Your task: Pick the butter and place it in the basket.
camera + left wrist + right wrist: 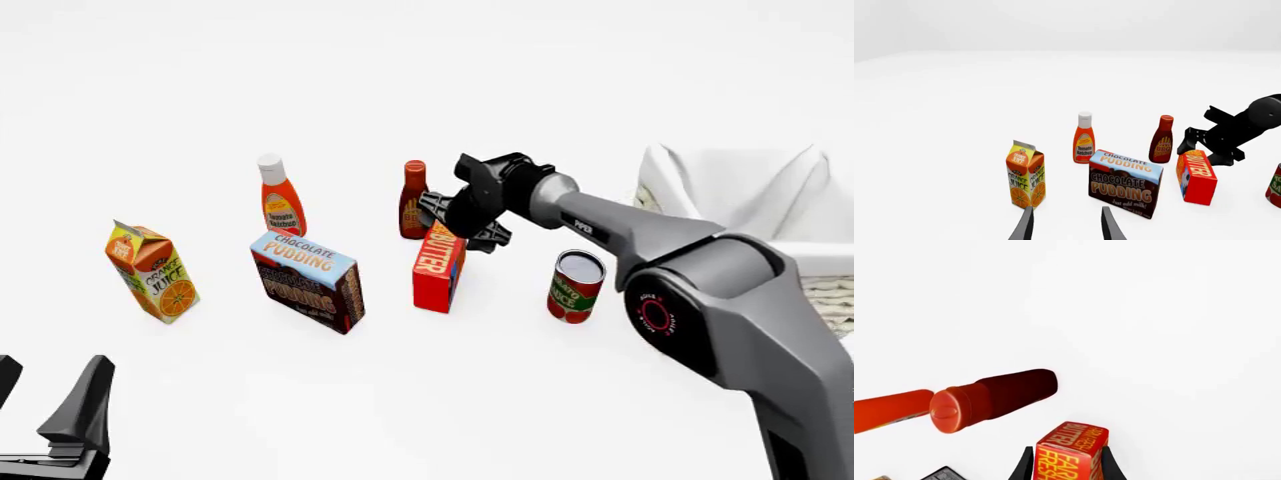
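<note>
The butter point(438, 265) lies flat on the white table, a red box with an orange-yellow face; it also shows in the left wrist view point(1197, 175) and the right wrist view point(1071, 450). My right gripper point(457, 228) reaches down over its far end, open, with one finger on each side of the box point(1067, 466). I cannot tell whether the fingers touch it. The basket point(747, 185), cream wicker with a white cloth lining, sits at the far right. My left gripper point(47, 388) hangs open and empty at the near left point(1066, 217).
Close behind the butter is a dark BBQ sauce bottle point(414, 200). A red can point(575, 287) stands to its right, between it and the basket. To its left are the chocolate pudding box point(307, 282), a ketchup bottle point(278, 197) and an orange juice carton point(154, 272).
</note>
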Tool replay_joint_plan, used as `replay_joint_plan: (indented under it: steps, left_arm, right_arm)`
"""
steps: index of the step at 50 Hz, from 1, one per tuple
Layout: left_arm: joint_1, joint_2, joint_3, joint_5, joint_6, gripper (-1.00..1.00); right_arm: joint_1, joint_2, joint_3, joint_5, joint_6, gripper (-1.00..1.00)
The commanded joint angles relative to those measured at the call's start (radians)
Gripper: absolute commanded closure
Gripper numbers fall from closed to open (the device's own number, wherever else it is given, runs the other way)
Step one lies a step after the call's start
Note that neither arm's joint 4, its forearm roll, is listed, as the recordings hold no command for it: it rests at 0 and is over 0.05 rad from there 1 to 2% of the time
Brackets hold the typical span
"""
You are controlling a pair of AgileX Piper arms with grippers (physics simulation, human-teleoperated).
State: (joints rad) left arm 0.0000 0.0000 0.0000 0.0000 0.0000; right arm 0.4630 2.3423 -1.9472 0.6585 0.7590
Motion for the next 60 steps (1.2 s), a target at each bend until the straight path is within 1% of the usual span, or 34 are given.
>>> replay_joint_plan:
  steps: [1, 7, 8, 10, 12, 14, 15, 19, 22, 35, 43, 60]
  left_arm:
    - [0.0, 0.0, 0.0, 0.0, 0.0, -1.0]
    - [0.0, 0.0, 0.0, 0.0, 0.0, -1.0]
    - [0.0, 0.0, 0.0, 0.0, 0.0, -1.0]
    - [0.0, 0.0, 0.0, 0.0, 0.0, -1.0]
    - [0.0, 0.0, 0.0, 0.0, 0.0, -1.0]
    - [0.0, 0.0, 0.0, 0.0, 0.0, -1.0]
    - [0.0, 0.0, 0.0, 0.0, 0.0, -1.0]
    - [0.0, 0.0, 0.0, 0.0, 0.0, -1.0]
    - [0.0, 0.0, 0.0, 0.0, 0.0, -1.0]
    - [0.0, 0.0, 0.0, 0.0, 0.0, -1.0]
    - [0.0, 0.0, 0.0, 0.0, 0.0, -1.0]
    - [0.0, 0.0, 0.0, 0.0, 0.0, -1.0]
  right_arm:
    - [0.011, 0.057, -0.027, -0.004, 0.005, -1.0]
    - [0.001, 0.048, -0.014, -0.024, 0.001, -1.0]
    - [-0.001, 0.046, -0.015, -0.021, -0.001, 1.0]
    - [-0.001, 0.022, 0.0, -0.043, -0.009, 1.0]
    - [0.005, 0.012, 0.013, -0.035, 0.005, 1.0]
    - [0.007, -0.003, 0.031, -0.041, -0.006, 1.0]
    - [0.025, -0.005, 0.036, -0.046, 0.007, 1.0]
    - [0.022, -0.032, 0.073, -0.06, 0.001, 1.0]
    - [0.032, -0.043, 0.084, -0.061, 0.009, 1.0]
    - [0.044, -0.082, 0.113, -0.073, 0.011, 1.0]
    - [0.035, -0.121, 0.143, -0.086, -0.006, 1.0]
    - [0.008, -0.299, 0.298, -0.134, -0.039, 1.0]
